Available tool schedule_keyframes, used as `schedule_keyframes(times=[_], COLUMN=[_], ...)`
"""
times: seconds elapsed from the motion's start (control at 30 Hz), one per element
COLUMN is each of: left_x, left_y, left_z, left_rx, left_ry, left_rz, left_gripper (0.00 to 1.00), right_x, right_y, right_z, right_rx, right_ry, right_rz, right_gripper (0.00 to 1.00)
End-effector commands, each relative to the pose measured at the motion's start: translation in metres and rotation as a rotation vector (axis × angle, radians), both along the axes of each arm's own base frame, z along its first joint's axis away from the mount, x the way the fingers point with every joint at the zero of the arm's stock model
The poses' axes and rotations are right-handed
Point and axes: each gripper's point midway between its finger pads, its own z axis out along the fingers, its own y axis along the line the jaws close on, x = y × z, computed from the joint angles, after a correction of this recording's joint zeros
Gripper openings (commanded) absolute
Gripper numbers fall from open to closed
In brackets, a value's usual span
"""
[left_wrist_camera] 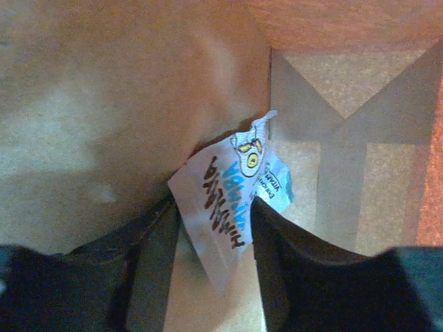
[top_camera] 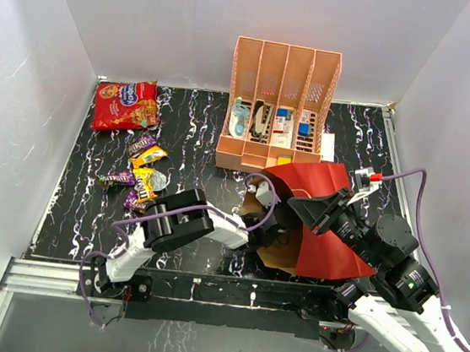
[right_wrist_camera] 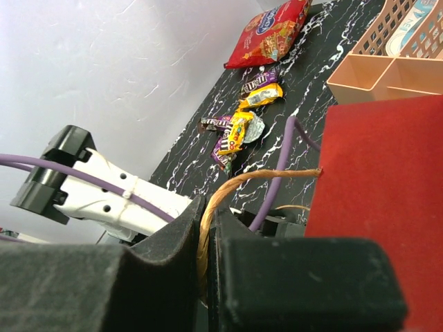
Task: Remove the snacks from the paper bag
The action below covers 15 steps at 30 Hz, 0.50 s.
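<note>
Paper bag (top_camera: 330,238) lies tipped lower right; right fingers (right_wrist_camera: 173,242) pinch its twine handle (right_wrist_camera: 263,178), seemingly to hold it open, left fingers (left_wrist_camera: 297,249) spread astride a white-blue packet (left_wrist_camera: 228,200) inside.

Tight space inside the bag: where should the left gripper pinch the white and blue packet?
Probably the near end of the white and blue packet, coming straight in from the paper bag mouth: its far end is tucked into the back crease, while the left gripper straddles the near one.
</note>
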Motion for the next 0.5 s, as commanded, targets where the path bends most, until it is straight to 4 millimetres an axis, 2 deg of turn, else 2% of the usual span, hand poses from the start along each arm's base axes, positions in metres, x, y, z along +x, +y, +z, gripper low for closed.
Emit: schedule_keyframes(times=[0.0, 0.13, 0.23, 0.3, 0.47], left_x=[0.023, 0.032, 0.029, 0.023, -0.001], left_y=[-0.027, -0.031, -0.028, -0.023, 0.000], left_z=[0.046, 0.069, 0.091, 0.100, 0.112], left_rx=[-0.132, -0.148, -0.144, -0.146, -0.132], left_ry=[-0.141, -0.226, -0.296, -0.315, -0.338], left_rz=[-0.035, -0.066, -0.100, -0.119, -0.155], left_gripper=[0.38, 0.20, 0.04, 0.00, 0.00], right_x=[-0.011, -0.012, -0.010, -0.007, 0.001], right_y=[-0.003, -0.005, -0.010, -0.015, -0.026], right_z=[0.050, 0.051, 0.046, 0.039, 0.022], right_rx=[0.101, 0.091, 0.069, 0.036, -0.036], right_ry=[-0.097, -0.096, -0.091, -0.083, -0.063], right_rz=[0.025, 0.022, -0.005, -0.037, -0.105], right_gripper=[0.08, 0.08, 0.08, 0.08, 0.08])
